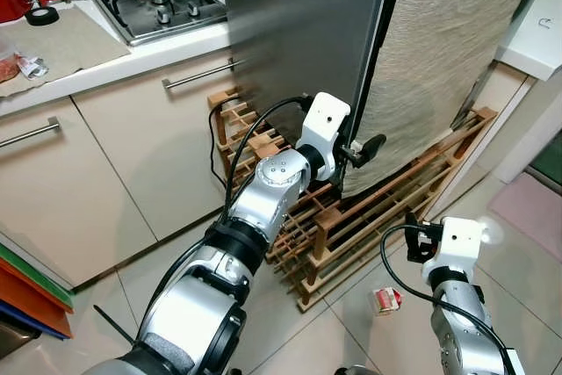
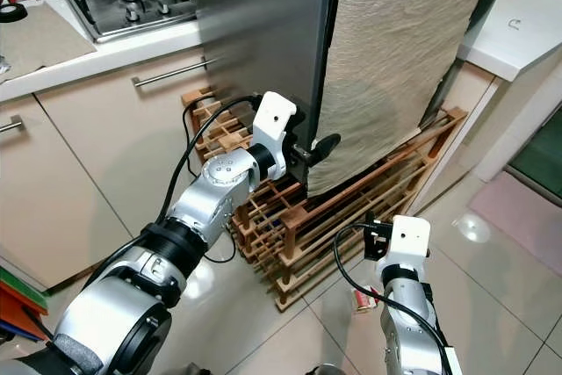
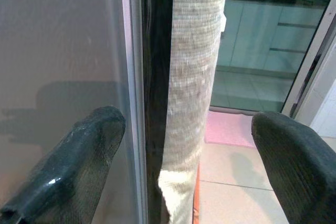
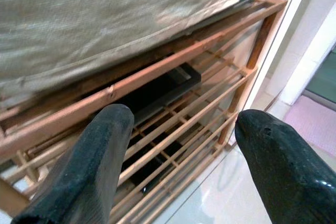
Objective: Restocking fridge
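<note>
Tiled floor [image 1: 351, 331] lies below; my left gripper [image 3: 184, 145], fingers spread, straddles the fridge door [image 1: 299, 32] edge beside its cloth cover [image 1: 439, 50]. Pulling may snag cloth. My right gripper [image 4: 178, 145] hangs released near the wooden rack [image 1: 369, 217].

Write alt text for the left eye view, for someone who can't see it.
A robot's left gripper, jaws open, reaches the corner of a grey fridge door draped with beige cloth. A wooden rack stands below; the right gripper hangs low.
</note>
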Controlling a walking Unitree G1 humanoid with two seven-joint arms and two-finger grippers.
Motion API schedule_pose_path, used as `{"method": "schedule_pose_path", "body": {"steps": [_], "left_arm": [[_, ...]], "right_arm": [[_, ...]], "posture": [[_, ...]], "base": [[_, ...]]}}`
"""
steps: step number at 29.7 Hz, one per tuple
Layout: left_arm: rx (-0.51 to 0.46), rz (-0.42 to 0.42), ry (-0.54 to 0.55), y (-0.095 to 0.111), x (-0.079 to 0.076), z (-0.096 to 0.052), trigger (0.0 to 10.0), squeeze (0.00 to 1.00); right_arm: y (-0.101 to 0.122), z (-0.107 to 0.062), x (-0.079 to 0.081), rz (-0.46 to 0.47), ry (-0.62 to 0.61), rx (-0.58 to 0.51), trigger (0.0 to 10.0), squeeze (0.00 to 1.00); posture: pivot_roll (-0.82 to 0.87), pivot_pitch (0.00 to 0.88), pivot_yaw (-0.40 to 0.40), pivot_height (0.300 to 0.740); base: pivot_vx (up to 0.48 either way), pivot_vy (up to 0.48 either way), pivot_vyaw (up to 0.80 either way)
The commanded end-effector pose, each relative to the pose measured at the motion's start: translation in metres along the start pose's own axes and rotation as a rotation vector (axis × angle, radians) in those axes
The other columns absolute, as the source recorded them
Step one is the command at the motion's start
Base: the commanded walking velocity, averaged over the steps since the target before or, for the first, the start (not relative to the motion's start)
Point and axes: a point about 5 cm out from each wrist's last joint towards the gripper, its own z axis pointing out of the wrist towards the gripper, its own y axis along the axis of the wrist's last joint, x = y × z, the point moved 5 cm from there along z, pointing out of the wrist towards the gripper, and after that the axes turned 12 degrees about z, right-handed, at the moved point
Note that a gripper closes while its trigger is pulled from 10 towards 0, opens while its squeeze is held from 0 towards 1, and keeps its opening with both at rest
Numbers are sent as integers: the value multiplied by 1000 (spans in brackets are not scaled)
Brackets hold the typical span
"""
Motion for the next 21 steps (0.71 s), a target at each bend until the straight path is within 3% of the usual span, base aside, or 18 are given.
{"method": "schedule_pose_path", "body": {"steps": [1, 10, 21], "left_arm": [[-105, -19, -103, 42, -46, 27, 10000, 0], [-126, -29, -124, 52, -52, 33, 10000, 0], [-176, -80, -187, 64, -70, 33, 10000, 0]], "right_arm": [[6, -1, 2, 3, 8, -21, 10000, 0], [2, -12, -6, -2, -19, -14, 10000, 0], [1, -12, -7, -4, -26, -9, 10000, 0]], "posture": [[-38, 48, 45, 740], [-62, 74, 57, 740], [-58, 65, 58, 740]], "base": [[0, 0, 0], [0, 0, 0], [0, 0, 0]]}}
